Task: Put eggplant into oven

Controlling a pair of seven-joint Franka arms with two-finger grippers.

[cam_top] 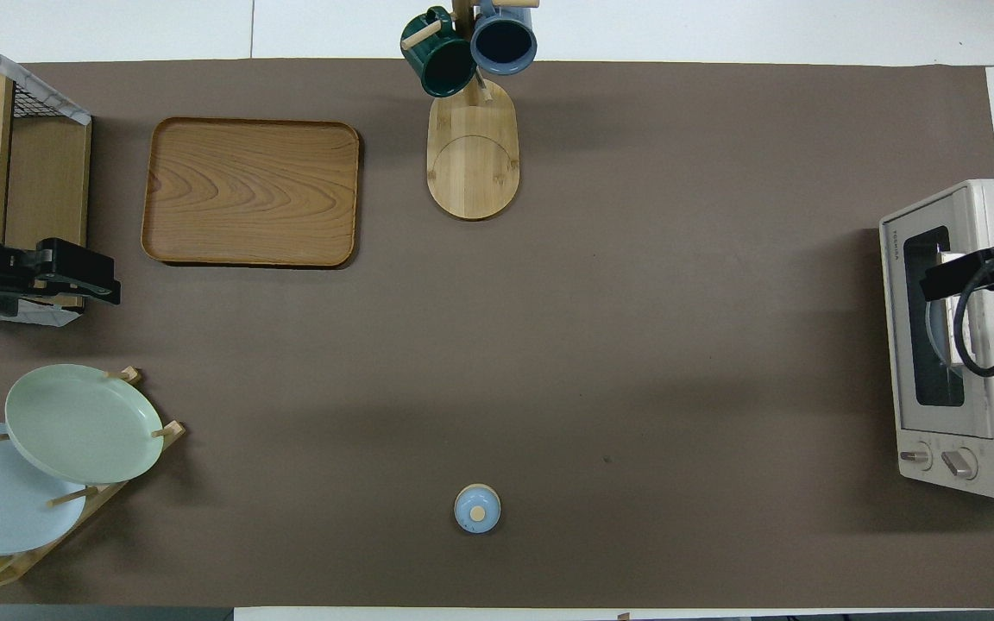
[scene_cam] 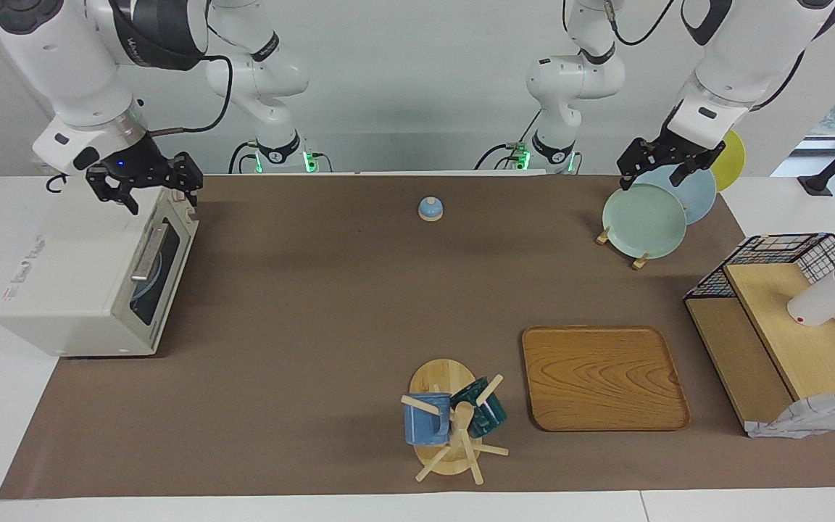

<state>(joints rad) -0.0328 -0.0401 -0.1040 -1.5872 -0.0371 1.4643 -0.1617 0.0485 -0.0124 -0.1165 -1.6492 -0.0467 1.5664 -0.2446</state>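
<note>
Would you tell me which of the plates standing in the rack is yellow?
The yellow plate is the one nearest the robots, largely hidden by the pale blue plate; the pale green plate stands farthest from them.

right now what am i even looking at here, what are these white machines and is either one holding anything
These are two white robot arms at a table, each ending in a two-finger gripper. One picture is taken from across the table, facing the robots; the other looks down from above their own end.

The right gripper hangs open and empty over the top of the cream oven, whose glass door is shut. The left gripper waits open and empty above a rack of plates.

On the brown mat also lie a wooden tray, a mug tree with two mugs, a small blue lid, and a wire and wood shelf. No eggplant shows in either picture, so nothing is held.
</note>
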